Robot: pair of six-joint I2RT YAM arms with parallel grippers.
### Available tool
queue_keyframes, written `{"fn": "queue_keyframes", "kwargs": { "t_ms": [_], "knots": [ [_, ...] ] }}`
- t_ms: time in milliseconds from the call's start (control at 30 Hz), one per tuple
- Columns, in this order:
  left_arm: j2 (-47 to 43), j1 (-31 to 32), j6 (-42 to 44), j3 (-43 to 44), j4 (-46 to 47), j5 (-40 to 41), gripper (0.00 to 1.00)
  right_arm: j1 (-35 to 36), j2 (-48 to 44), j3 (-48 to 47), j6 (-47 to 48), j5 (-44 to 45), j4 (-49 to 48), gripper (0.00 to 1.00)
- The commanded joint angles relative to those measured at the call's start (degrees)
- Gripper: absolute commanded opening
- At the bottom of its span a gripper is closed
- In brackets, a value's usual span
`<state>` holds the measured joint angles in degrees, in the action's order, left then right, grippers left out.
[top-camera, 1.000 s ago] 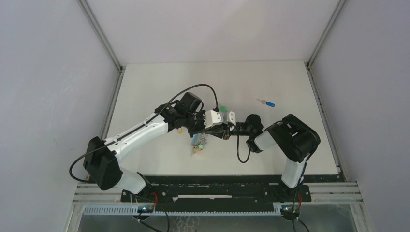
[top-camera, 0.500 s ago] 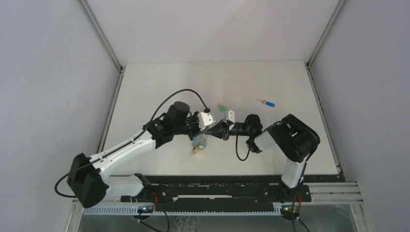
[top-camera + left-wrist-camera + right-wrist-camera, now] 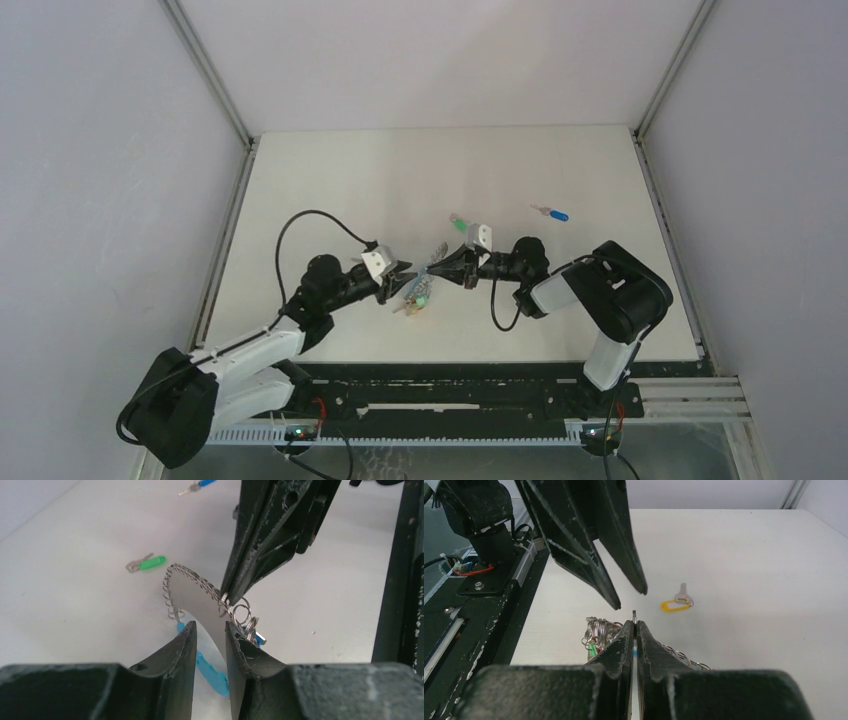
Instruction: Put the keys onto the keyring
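Your right gripper (image 3: 634, 625) is clamped shut on the thin silver wire keyring with a turquoise sleeve (image 3: 197, 579). Your left gripper (image 3: 210, 630) sits just left of it, fingers apart.

The white table (image 3: 330, 180) carries a blue key (image 3: 555, 213), a green key (image 3: 460, 225) and a yellow key (image 3: 675, 605), all apart.
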<state>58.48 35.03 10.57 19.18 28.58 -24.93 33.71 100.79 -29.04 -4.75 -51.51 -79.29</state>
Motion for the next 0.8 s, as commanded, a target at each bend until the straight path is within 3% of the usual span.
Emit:
{"fn": "queue_keyframes", "kwargs": {
  "t_ms": [0,167,400,700,767],
  "knots": [
    [1.6,-4.4,-7.5,-3.6,19.7,-10.2,0.33,-0.1,-1.9,0.4,-1.2,0.5,-3.6,0.0],
    [4.4,-9.5,-9.7,-6.6,28.3,-16.7,0.35,0.1,-0.2,0.5,-1.0,-0.3,-5.4,0.0],
    [11.3,-10.0,-7.3,-4.9,29.4,-21.2,0.4,0.2,1.0,0.4,-1.4,-0.9,-5.4,0.0],
    [25.4,-10.0,-15.7,-4.7,51.2,-26.4,0.41,0.9,2.1,1.5,0.6,0.2,-5.5,0.0],
    [26.3,-10.0,-15.3,-4.2,50.8,-26.2,0.4,0.8,1.9,1.8,0.8,-0.1,-5.5,0.0]
  ]
}}
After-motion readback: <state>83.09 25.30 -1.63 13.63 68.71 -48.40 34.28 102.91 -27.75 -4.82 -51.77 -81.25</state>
